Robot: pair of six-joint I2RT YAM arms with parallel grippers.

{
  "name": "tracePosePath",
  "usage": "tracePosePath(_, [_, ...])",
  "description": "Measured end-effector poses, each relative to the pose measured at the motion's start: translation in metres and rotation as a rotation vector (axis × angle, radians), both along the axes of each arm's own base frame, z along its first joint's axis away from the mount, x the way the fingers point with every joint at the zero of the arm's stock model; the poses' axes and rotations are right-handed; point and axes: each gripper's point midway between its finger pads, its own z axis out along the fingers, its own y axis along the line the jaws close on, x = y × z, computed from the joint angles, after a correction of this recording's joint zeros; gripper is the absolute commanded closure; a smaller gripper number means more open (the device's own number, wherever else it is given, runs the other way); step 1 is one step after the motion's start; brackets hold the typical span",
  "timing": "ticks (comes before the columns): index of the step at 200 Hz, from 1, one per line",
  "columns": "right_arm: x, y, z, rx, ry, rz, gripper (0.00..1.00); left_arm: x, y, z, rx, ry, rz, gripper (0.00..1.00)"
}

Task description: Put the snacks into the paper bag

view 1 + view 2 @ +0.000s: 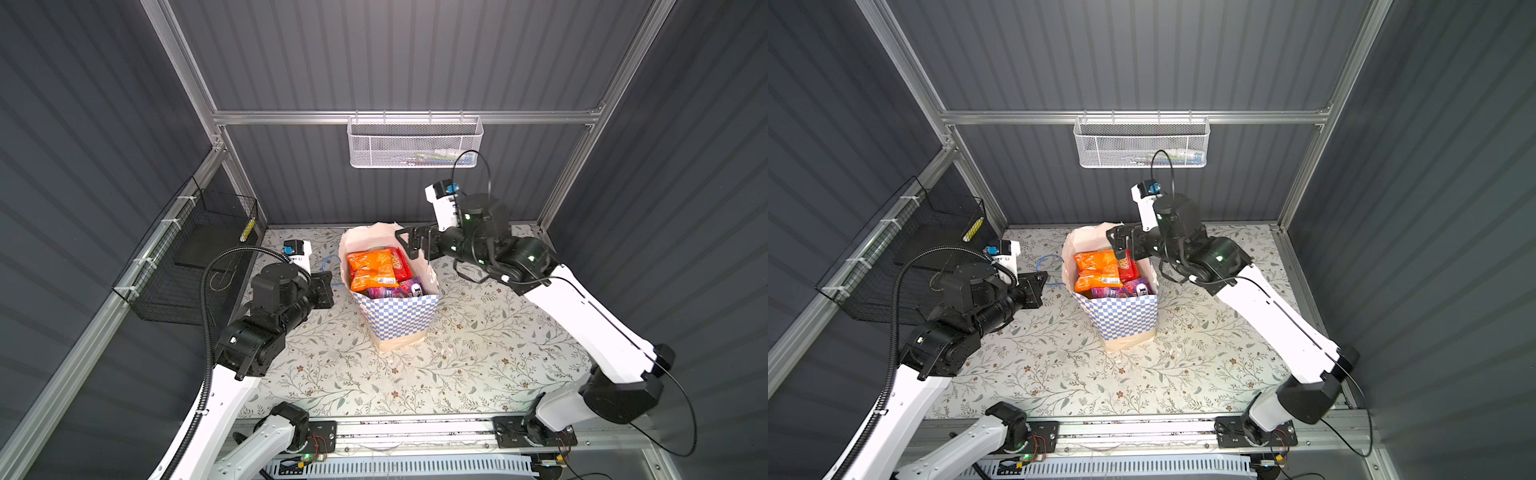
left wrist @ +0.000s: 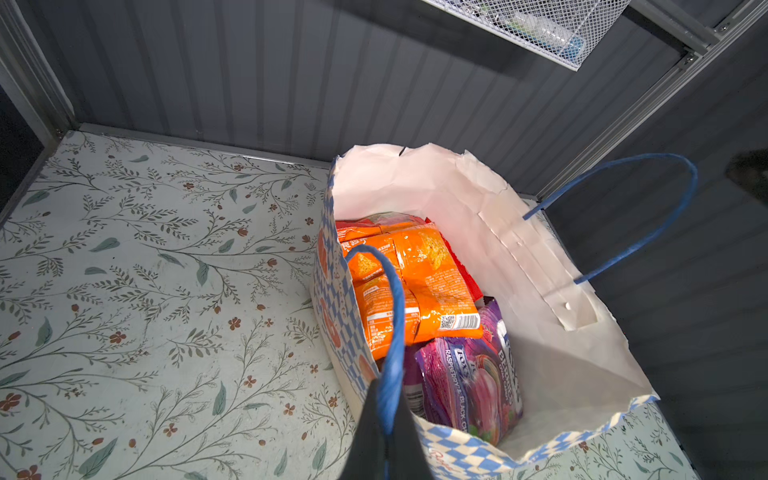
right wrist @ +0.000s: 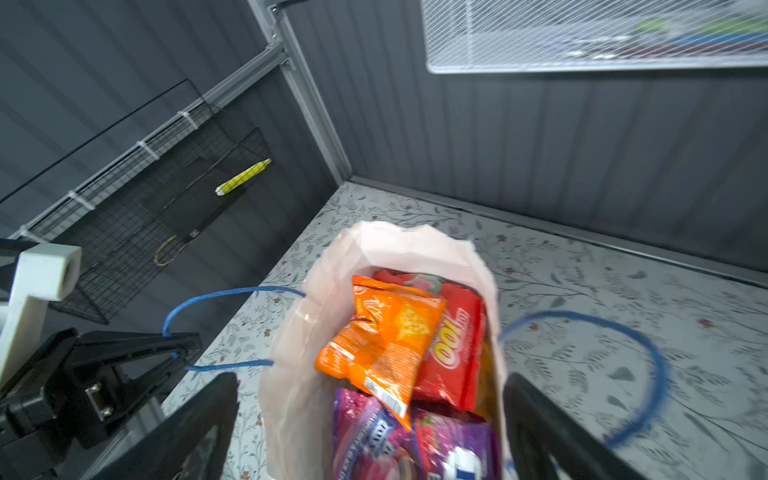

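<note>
Inside the paper bag [image 1: 395,320], the snacks [image 1: 374,276] are all sitting, with the orange packet [image 1: 368,266] on top and the purple packets [image 1: 409,289] by the bag's checkered front. Left claw [image 1: 330,286] is pinching the bag's blue handle [image 2: 392,316], fully closed. Right claw [image 1: 410,243] is hovering over the bag's mouth, jaws wide and gripping nothing. No packet is showing on the counter [image 1: 478,332] around the bag, so the task is looking done.

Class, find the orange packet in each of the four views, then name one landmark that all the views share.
Top view: orange packet tops the pile in the bag, near the middle.
Top view: same spot, a little left of the middle.
Left wrist: in the bag, partly behind the blue handle.
Right wrist: in the bag, against the red packet.
Landmark: the mesh basket on the back wall, in all four.
</note>
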Motion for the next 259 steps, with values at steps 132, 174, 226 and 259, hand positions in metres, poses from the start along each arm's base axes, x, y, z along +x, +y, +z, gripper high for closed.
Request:
tracePosePath(132, [0.035,-0.022,-0.095,-0.031,0.199,-0.032,1.00,0.009,-0.010,-0.002,-0.056,0.042,-0.001,1.00])
tracePosePath(174, [0.032,-0.016,-0.078,0.056,0.215,0.069,1.00,0.043,-0.032,0.020,-0.161,0.075,0.008,1.00])
tracePosePath(226, [0.019,-0.030,-0.051,0.044,0.236,0.064,1.00,0.089,-0.075,0.052,-0.226,0.129,-0.085,1.00])
tracePosePath(259, [-0.009,-0.050,-0.054,0.043,0.238,0.059,1.00,0.069,-0.073,0.068,-0.278,0.091,-0.126,1.00])
